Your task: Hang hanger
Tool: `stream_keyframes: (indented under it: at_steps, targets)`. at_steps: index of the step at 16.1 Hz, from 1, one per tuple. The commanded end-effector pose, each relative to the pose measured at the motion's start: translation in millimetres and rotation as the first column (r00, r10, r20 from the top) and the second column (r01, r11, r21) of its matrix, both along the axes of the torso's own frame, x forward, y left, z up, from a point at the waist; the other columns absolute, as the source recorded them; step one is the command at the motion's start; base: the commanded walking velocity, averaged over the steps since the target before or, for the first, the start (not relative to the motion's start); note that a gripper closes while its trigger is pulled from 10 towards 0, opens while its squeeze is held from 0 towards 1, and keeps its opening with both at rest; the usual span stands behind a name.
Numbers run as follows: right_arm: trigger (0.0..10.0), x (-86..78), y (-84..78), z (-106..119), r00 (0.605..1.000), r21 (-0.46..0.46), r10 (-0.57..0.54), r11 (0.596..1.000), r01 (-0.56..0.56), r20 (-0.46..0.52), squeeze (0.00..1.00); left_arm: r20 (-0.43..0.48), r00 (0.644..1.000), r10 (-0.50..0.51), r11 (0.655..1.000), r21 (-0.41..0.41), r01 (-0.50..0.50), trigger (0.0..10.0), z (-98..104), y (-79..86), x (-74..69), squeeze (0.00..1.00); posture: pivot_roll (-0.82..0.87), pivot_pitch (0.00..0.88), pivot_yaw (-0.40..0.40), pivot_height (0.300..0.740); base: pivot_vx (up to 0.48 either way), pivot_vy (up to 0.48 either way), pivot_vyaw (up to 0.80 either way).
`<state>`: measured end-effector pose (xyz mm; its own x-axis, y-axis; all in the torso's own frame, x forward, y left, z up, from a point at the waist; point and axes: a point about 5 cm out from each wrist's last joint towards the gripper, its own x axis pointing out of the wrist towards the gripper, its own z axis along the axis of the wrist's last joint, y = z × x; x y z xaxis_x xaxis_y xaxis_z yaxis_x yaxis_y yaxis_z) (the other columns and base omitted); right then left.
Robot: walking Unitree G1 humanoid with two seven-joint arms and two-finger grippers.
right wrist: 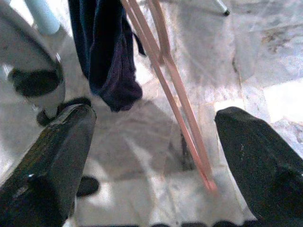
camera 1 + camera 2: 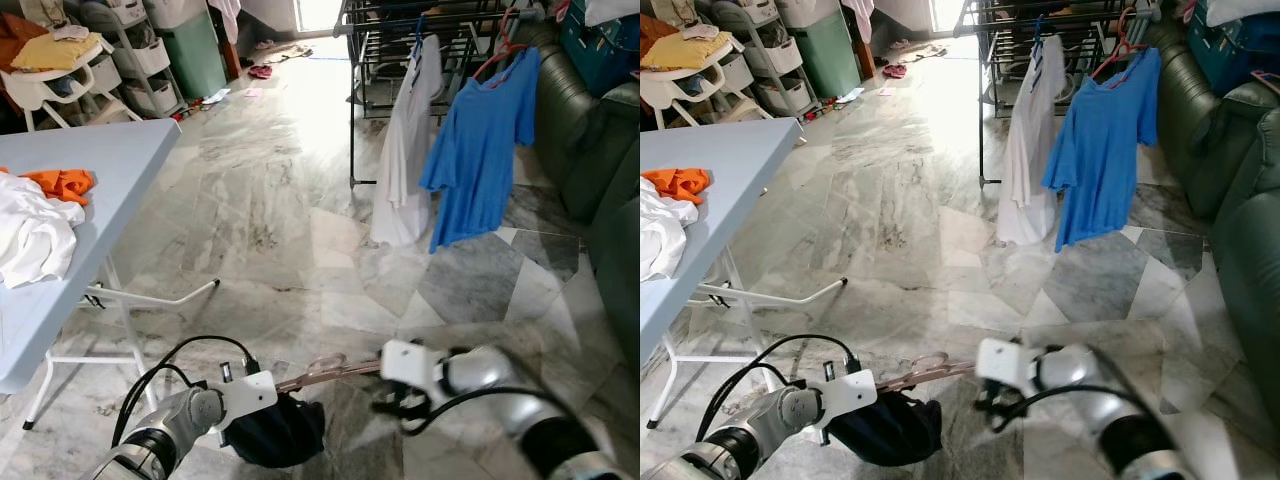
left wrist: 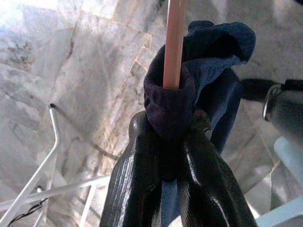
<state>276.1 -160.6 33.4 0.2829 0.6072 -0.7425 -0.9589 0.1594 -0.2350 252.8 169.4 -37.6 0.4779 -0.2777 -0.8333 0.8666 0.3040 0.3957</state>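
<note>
While the left end effector (image 3: 175,156) pinches a pink hanger (image 3: 173,45) draped in a dark garment (image 2: 275,432) at the lower centre of the frame, the right end effector (image 1: 151,156) gapes wide around the hanger's far end, fingers clear of it.

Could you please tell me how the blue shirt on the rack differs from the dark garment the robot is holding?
The blue shirt is bright blue; the dark garment is navy, nearly black. The blue shirt hangs spread open from the drying rack, while the dark garment is bunched on a pink hanger low over the floor. The left gripper is shut on the dark garment; nothing grips the blue shirt. Both are on hangers.
</note>
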Motion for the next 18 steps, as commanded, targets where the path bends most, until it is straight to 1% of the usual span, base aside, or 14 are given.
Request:
stream_keyframes:
  at_steps: [1,2,3,4,5,8,10,12,14,15,16,17,18]
  targets:
    - [10.0,7.6,6.0,10,0.999,0.034,-0.016,0.999,0.015,0.033,0.00,0.025,1.000,-0.018,0.999,0.038,0.017,10.0,4,9.2,3.8,0.00,-0.18,0.000,0.153,0.740,0.000,0.000,0.00]
    - [10.0,12.1,0.2,8,0.997,0.020,-0.058,0.998,0.058,0.041,0.00,0.027,0.999,-0.035,0.999,0.040,0.034,10.0,4,8.6,3.8,0.00,-0.18,0.000,0.154,0.740,0.000,0.000,0.00]
    - [10.0,11.1,-6.7,2,0.996,-0.011,-0.079,0.997,0.080,0.035,0.00,0.037,0.997,-0.060,0.998,0.027,0.059,10.0,6,5.1,4.9,0.00,-0.18,0.000,0.155,0.740,0.000,0.000,0.00]
    - [10.0,11.8,-7.5,0,0.992,0.001,-0.122,0.992,0.122,0.040,0.00,0.046,0.995,-0.086,0.996,0.012,0.086,10.0,8,0.6,6.3,0.00,-0.18,0.000,0.155,0.740,0.000,0.000,0.00]
    - [10.0,12.7,-7.5,-2,0.989,0.002,-0.138,0.990,0.138,0.047,0.00,0.049,0.994,-0.102,0.995,0.006,0.102,10.0,8,-2.0,6.7,0.00,-0.18,0.000,0.154,0.740,0.000,0.000,0.00]
    - [10.0,5.1,-5.6,-12,0.994,-0.040,-0.105,0.994,0.105,0.004,0.00,0.065,0.983,-0.173,0.985,-0.010,0.174,10.0,11,-13.7,8.2,0.00,-0.17,0.000,0.153,0.740,0.000,0.000,0.00]
    - [10.0,6.4,-4.1,-13,0.995,-0.046,-0.101,0.994,0.102,0.009,0.00,0.076,0.976,-0.207,0.978,-0.009,0.208,10.0,13,-17.5,9.6,0.00,-0.17,0.000,0.153,0.740,0.000,0.000,0.00]
    - [10.0,8.2,-0.5,-14,0.995,-0.044,-0.096,0.994,0.096,0.001,0.00,0.094,0.964,-0.250,0.968,-0.016,0.252,10.0,18,-24.3,14.5,0.00,-0.17,0.000,0.155,0.740,0.000,0.000,0.00]
    - [10.0,6.6,1.5,-18,0.996,-0.056,-0.090,0.994,0.089,-0.009,0.00,0.114,0.955,-0.273,0.960,-0.023,0.278,10.0,24,-28.0,20.2,0.00,-0.16,0.000,0.154,0.740,0.000,0.000,0.00]
    - [10.0,5.5,1.4,-20,0.996,-0.063,-0.085,0.994,0.084,-0.013,0.00,0.114,0.954,-0.278,0.959,-0.023,0.282,10.0,25,-28.1,20.8,0.00,-0.16,0.000,0.154,0.740,0.000,0.000,0.00]
    - [8.4,5.1,1.6,-22,0.995,-0.068,-0.095,0.993,0.094,-0.010,0.00,0.116,0.949,-0.292,0.955,-0.022,0.297,10.0,27,-28.8,21.8,0.00,-0.16,0.000,0.154,0.740,0.000,0.000,0.00]
    - [6.4,5.2,1.7,-23,0.995,-0.068,-0.099,0.993,0.098,-0.009,0.00,0.118,0.949,-0.291,0.955,-0.024,0.296,10.0,27,-28.9,21.9,0.00,-0.16,0.000,0.154,0.740,0.000,0.000,0.00]
    - [2.1,6.0,1.6,-24,0.994,-0.070,-0.109,0.992,0.109,0.002,0.00,0.116,0.949,-0.293,0.955,-0.024,0.297,10.0,27,-28.8,21.7,0.00,-0.16,0.000,0.154,0.740,0.000,0.000,0.00]
